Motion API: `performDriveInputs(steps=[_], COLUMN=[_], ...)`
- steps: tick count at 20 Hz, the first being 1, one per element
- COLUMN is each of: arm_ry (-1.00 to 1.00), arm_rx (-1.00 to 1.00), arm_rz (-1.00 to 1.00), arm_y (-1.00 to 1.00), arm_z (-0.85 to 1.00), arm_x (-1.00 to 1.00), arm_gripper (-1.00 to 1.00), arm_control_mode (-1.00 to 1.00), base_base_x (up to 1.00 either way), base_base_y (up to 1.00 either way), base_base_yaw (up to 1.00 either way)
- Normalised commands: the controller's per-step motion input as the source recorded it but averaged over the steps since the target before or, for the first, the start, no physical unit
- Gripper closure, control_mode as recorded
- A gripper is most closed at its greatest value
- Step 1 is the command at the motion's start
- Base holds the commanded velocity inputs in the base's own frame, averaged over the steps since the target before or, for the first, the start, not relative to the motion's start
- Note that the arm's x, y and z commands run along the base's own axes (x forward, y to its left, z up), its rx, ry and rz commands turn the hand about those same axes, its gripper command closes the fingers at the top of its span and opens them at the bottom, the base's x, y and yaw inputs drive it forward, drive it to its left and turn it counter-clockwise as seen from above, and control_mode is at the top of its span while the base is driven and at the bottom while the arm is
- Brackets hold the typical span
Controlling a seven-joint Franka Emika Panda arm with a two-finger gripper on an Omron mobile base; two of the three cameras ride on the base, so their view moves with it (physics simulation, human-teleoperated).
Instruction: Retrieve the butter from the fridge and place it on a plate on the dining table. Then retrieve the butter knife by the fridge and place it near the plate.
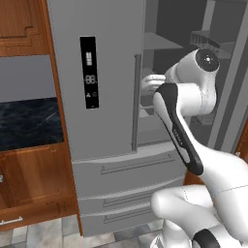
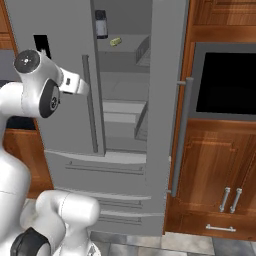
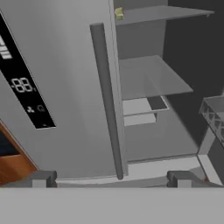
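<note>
- Gripper (image 3: 111, 178) is spread wide and holds nothing; in the hand view its two dark tips rise at 6 o'clock, in front of the fridge (image 1: 97, 72).
- The right fridge door is swung open and the left door is shut, with its black display panel (image 1: 89, 71) and long bar handle (image 3: 107, 100) facing me.
- The butter (image 2: 116, 42) is a small pale yellow piece on the top shelf, at about 12 o'clock in the right base view. In the hand view it sits at 12 o'clock, at the very top edge, well apart from the gripper tips.
- A dark jar with a dark lid and a pale label (image 2: 101, 23) stands near the butter on the same shelf, at its 10 o'clock.
- Risk: I judge the reach has to go up and inward past the shut door's edge. A straight push could clip the handle or the middle shelf (image 3: 148, 78).
- Risk: the jar is close enough that a wide gripper coming in off-line could knock it, or close on it instead of the butter.
- Risk: the butter is small against open jaws, so a shallow grasp may slip.
- Room: wooden cupboards (image 2: 220, 165) and a dark oven window (image 2: 225, 82) lie at 3 o'clock of the fridge, a black marbled counter (image 1: 29, 121) at 9 o'clock, and a grey tiled floor (image 1: 43, 235) below.
- I cannot make out the plate or the knife.
</note>
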Motion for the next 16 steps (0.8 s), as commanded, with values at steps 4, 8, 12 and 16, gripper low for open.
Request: performDriveInputs(steps=[4,8,12,16], arm_ry=[0.00,0.00,0.00,0.00], arm_rx=[0.00,-0.06,-0.07,-0.08], arm_rz=[0.00,0.00,-0.03,-0.06], arm_y=[0.00,0.08,0.16,0.12], arm_z=[0.00,0.00,0.00,0.00], arm_x=[0.15,0.47,0.59,0.63], arm_gripper=[-1.00,-1.00,-1.00,-1.00], arm_control_mode=[-1.00,-1.00,-1.00,-1.00], base_base_x=[0.00,0.00,0.00,0.00], base_base_y=[0.00,0.00,0.00,0.00], base_base_yaw=[0.00,0.00,0.00,0.00])
